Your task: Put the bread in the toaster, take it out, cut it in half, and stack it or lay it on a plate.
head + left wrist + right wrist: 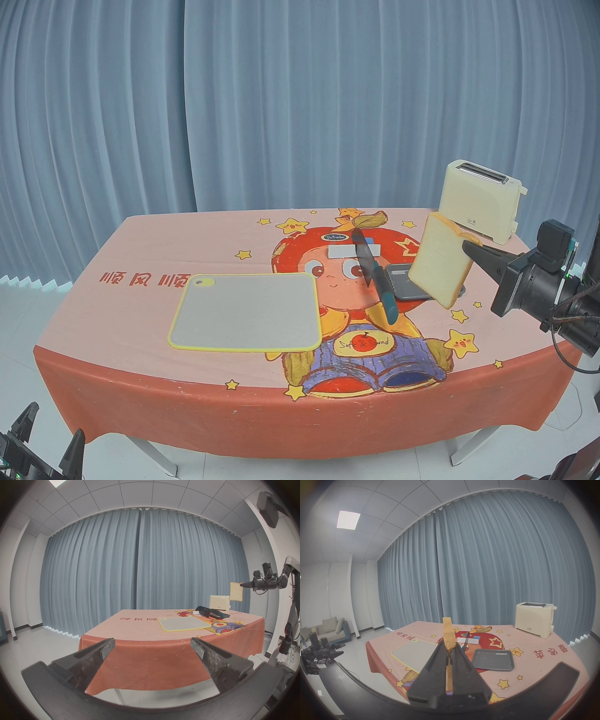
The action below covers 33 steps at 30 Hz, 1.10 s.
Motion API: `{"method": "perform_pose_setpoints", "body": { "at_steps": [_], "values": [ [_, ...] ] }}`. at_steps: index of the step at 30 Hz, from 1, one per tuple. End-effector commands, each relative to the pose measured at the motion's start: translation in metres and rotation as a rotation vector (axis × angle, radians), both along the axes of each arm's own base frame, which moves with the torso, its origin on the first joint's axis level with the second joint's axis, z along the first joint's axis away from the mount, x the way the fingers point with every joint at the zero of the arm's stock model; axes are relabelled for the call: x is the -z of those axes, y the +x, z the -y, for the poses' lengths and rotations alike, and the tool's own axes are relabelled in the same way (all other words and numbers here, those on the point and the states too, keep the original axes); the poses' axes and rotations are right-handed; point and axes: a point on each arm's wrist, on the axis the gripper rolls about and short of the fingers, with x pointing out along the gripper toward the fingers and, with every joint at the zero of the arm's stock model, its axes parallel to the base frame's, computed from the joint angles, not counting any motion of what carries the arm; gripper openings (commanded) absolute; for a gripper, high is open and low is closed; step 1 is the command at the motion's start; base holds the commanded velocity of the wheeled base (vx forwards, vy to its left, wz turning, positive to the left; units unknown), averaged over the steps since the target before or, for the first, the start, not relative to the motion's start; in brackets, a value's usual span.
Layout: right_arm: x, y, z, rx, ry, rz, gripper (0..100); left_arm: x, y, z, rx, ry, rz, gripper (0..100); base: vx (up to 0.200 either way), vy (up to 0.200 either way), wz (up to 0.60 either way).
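One slice of bread (442, 259) is clamped in the right end effector (470, 245), in the air above the one dark tray (400, 281) on the right of the counter (156, 250). One toaster (480, 200) stands far right. One knife (375, 275) lies just left of the tray, and one cutting board (247, 311) farther left. The left end effector (152, 643) hangs wide open, near left.

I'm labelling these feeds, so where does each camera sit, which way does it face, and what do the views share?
Head view: on the robot's head, looking down at the table; right gripper holding the bread, left gripper low, off the table.
Left wrist view: low, off the table, facing it; its open fingers show.
Right wrist view: above the table's right end, facing the curtain; fingers shut on the bread.
Shared: all three show the toaster and cutting board.
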Motion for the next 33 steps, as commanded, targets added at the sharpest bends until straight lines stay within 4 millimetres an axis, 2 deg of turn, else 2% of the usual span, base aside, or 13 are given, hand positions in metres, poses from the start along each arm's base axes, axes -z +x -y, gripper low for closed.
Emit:
{"method": "perform_pose_setpoints", "body": {
  "at_steps": [1,12,21,33],
  "values": [
    [0.001,0.000,-0.001,-0.002,-0.003,-0.005,0,0.005,0.001,0.000,0.000,0.001,-0.018,100,0.000,0.200,0.00],
    [0.002,-0.001,-0.003,-0.014,0.000,-0.010,0,0.005,0.001,0.000,0.001,0.001,-0.019,100,0.000,0.200,0.00],
    [0.007,-0.001,-0.005,-0.024,-0.015,-0.022,0,0.005,0.001,0.000,0.000,0.003,-0.018,100,0.000,0.000,0.00],
    [0.009,0.001,-0.020,-0.066,0.026,-0.064,0,0.005,0.001,0.000,0.000,0.003,-0.018,100,0.000,0.000,0.00]
  ]
}}
